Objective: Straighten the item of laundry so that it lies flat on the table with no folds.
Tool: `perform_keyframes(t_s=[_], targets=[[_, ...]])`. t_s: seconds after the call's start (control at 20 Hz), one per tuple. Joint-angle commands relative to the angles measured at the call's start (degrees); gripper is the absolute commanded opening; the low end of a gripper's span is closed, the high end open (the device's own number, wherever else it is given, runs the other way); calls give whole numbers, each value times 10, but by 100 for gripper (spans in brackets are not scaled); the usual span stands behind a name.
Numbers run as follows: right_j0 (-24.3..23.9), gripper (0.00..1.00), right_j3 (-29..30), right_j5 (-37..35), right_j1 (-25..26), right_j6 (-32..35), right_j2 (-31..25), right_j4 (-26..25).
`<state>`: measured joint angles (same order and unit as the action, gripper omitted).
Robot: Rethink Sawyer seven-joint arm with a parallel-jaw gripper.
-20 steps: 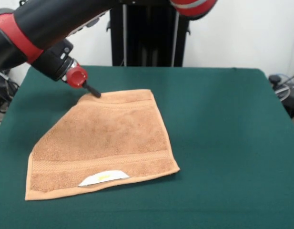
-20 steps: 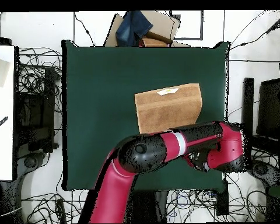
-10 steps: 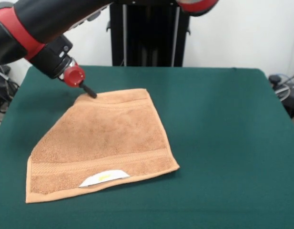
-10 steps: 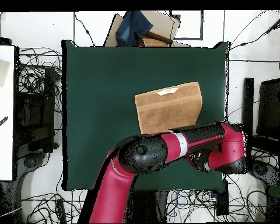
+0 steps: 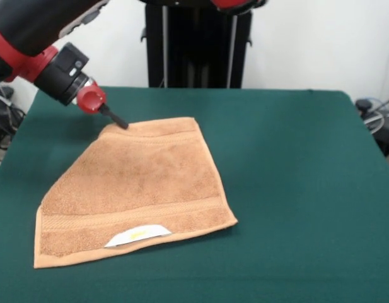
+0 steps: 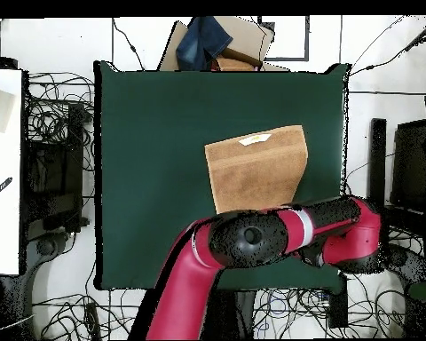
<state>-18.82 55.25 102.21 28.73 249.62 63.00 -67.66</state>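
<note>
Pinching the towel's far corner, the gripper point(image 5: 121, 124) shows only a thin black tip, so I cannot tell if it is open or closed. The towel point(image 5: 134, 189) lies on the green table point(image 5: 295, 189), with one corner folded under beside the tip. If the tip lets go or pulls wrong, the corner may flop back or the towel may bunch up.
</note>
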Motion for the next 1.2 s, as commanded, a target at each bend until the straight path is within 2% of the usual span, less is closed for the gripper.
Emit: perform_keyframes(t_s=[0.05, 0.2, 0.45, 0.9, 1.2], targets=[[2, 0, -76, 2, 16, -90, -111, -15], [15, 0, -63, -28, 14, -88, -100, -30], [42, 0, -30, -105, 11, -100, -91, -28], [65, 0, -9, -113, 7, -110, -129, -25], [59, 0, -14, -100, 7, -112, -145, -28]])
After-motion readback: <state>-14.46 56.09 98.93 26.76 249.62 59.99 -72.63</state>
